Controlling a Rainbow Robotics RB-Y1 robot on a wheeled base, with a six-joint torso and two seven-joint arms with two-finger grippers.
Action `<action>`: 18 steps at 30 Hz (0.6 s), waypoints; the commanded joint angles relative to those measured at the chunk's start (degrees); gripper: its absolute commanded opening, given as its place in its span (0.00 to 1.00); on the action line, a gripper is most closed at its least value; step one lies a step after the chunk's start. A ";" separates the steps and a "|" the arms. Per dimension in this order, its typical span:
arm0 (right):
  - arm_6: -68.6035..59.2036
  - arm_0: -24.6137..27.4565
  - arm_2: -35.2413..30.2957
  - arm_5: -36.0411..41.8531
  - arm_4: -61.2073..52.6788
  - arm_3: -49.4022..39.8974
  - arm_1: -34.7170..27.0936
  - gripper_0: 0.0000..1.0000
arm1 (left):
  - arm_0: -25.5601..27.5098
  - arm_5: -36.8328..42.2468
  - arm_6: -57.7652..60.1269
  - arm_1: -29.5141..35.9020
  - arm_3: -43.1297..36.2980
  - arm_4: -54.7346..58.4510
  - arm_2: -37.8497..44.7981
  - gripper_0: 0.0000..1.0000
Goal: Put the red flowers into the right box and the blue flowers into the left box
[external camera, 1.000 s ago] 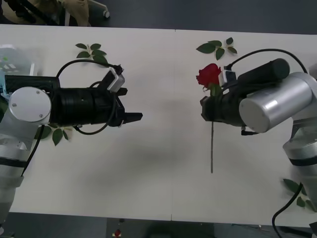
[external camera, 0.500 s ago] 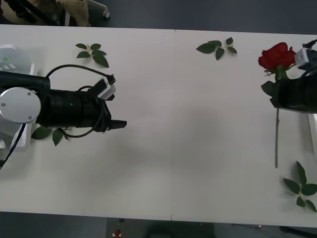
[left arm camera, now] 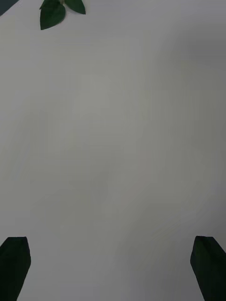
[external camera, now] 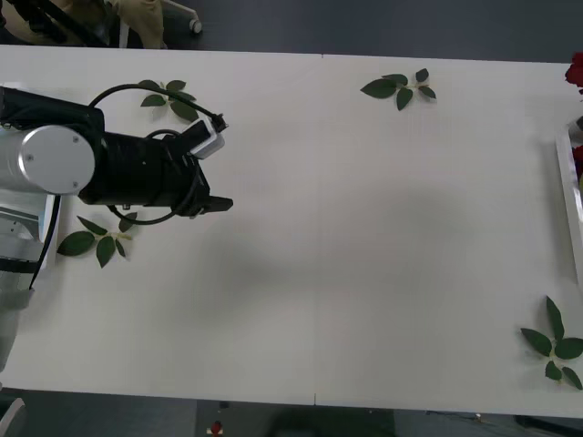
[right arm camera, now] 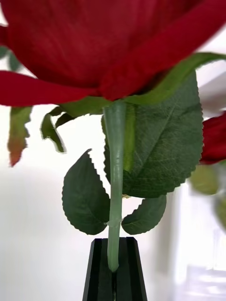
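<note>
A red rose stands upright on its pale green stem, the stem's upper part pinched between two black fingers pressed together. Dark serrated leaves spread just under the bloom. Beside it, a second red bloom shows partly. In the front view, a red bloom (mostly cut off) sits just beyond the right box's white rim.

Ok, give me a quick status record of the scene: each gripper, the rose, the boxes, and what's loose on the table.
left gripper: open, over bare table, holding nothing
right gripper: fingers shut on the rose stem
red rose: held upright, bloom at the table's far right edge
right box: rim at the right edge, another red bloom beside the held one
left box: behind the left arm
loose leaf sprigs: four, scattered
</note>
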 commanded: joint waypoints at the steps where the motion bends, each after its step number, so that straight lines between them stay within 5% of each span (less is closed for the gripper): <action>1: 6.29 -1.15 -1.21 -3.91 -0.96 5.74 -4.72 0.00 | -2.30 2.31 1.67 -4.26 -2.50 -4.61 3.76 1.00; 10: 16.22 -1.33 -1.30 -10.50 -1.92 17.78 -9.02 0.00 | -0.99 10.39 16.44 -4.35 -15.95 -13.05 0.42 1.00; 18: 23.61 -1.68 -1.30 -17.18 -0.78 25.69 -9.20 0.00 | 7.10 -2.00 23.55 4.26 -20.79 -8.92 -7.85 1.00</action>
